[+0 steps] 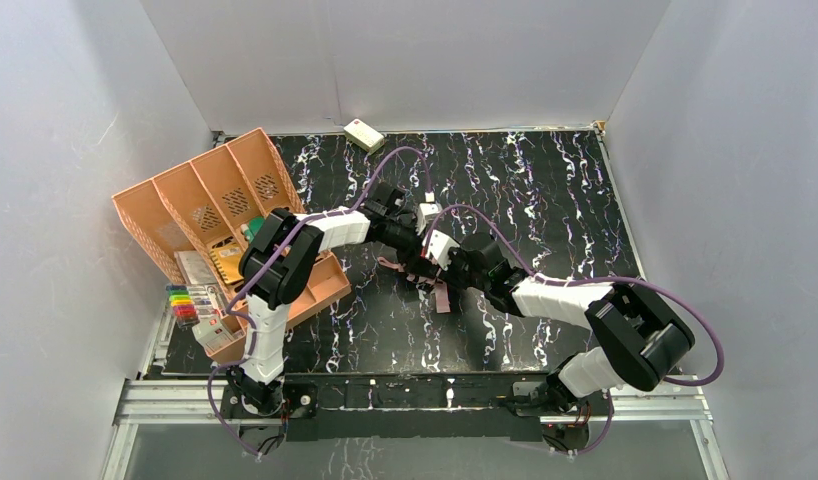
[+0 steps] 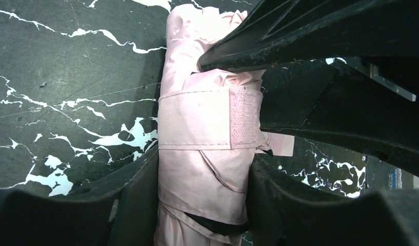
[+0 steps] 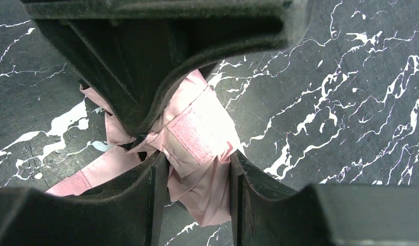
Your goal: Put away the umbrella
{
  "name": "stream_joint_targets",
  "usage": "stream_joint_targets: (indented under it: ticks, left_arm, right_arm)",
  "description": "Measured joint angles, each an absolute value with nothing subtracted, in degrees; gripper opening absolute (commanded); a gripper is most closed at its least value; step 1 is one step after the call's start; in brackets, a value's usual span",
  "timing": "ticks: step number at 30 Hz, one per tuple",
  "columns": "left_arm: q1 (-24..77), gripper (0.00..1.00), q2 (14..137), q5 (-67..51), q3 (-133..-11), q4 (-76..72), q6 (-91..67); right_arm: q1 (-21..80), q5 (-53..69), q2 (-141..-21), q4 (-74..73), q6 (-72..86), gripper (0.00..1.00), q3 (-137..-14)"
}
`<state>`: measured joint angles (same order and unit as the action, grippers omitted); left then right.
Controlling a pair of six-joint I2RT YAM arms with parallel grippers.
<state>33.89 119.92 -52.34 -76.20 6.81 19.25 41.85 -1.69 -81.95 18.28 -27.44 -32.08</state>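
The umbrella [image 2: 197, 118] is folded into a pink bundle with its velcro strap wrapped round it, and lies on the black marbled table. My left gripper [image 2: 202, 171] is closing on the bundle, with a finger on each side. My right gripper [image 3: 194, 164] is shut on pink fabric of the umbrella [image 3: 197, 133] beside the velcro patch. A loose pink strap end [image 3: 89, 174] trails to the left. From above, both grippers meet mid-table, the left gripper [image 1: 410, 250] against the right gripper [image 1: 440, 270]. Only pink bits of the umbrella [image 1: 442, 297] show under them.
An orange divided organizer [image 1: 215, 200] stands tilted at the left. Coloured markers [image 1: 185, 300] and small boxes lie by its near end. A small cream box [image 1: 363, 134] lies at the back edge. White walls enclose the table on three sides.
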Motion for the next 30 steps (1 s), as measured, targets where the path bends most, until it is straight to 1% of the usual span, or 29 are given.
stream_joint_targets:
  ticks: [3,8,9,10,11,12,14,16,20,22,23,25,27,30]
  left_arm:
    - [33.82,0.30,119.92,-52.21,-75.46,5.93,18.65]
    - [33.82,0.15,120.09,-52.12,-75.50,5.93,18.00]
    - [33.80,0.12,120.16,-52.07,-75.55,6.02,18.00]
    - [33.78,0.09,120.22,-52.03,-75.61,6.11,18.00]
    - [33.76,0.05,120.25,-51.94,-75.64,6.17,18.00]
    - [33.78,0.01,120.25,-51.86,-75.64,6.22,18.00]
    - [33.85,0.00,120.25,-51.81,-75.61,6.28,17.85]
    - [34.04,0.00,120.25,-51.83,-75.44,6.35,17.39]
    - [34.39,0.00,119.83,-51.86,-74.48,6.00,15.81]
    - [34.39,0.00,119.35,-51.62,-73.67,5.78,14.52]
    - [34.41,0.00,119.13,-51.37,-73.25,5.52,13.61]
    - [34.48,0.00,118.69,-50.61,-72.55,4.64,11.44]
    - [34.92,0.00,117.38,-48.23,-70.91,3.05,7.55]
    - [36.03,0.00,114.39,-43.31,-67.29,0.21,2.63]
  right_arm:
    - [42.00,-1.89,-82.00,18.33,-27.86,0.31,-32.05]
    - [42.04,-2.11,-82.02,18.35,-28.14,0.36,-32.03]
    - [42.04,-2.11,-82.02,18.35,-28.14,0.39,-32.03]
    - [42.04,-2.11,-82.02,18.35,-28.14,0.44,-32.03]
    - [42.04,-2.11,-82.00,18.35,-28.12,0.47,-32.03]
    - [42.04,-2.13,-81.95,18.33,-28.10,0.56,-32.03]
    - [42.06,-2.13,-81.56,18.06,-27.73,0.65,-32.03]
    - [42.11,-2.33,-80.42,16.45,-27.07,0.71,-31.97]
    - [42.06,-3.77,-75.79,9.41,-24.75,0.77,-31.99]
    - [42.02,-4.82,-73.06,5.02,-22.22,0.77,-32.45]
    - [42.02,-5.87,-70.37,0.69,-19.07,0.78,-33.80]
    - [42.02,-6.59,-67.24,-3.40,-12.93,0.78,-35.53]
    - [42.02,-8.91,-61.32,-11.66,1.74,0.81,-37.78]
    - [42.02,-11.25,-58.87,-18.52,19.16,0.82,-39.31]
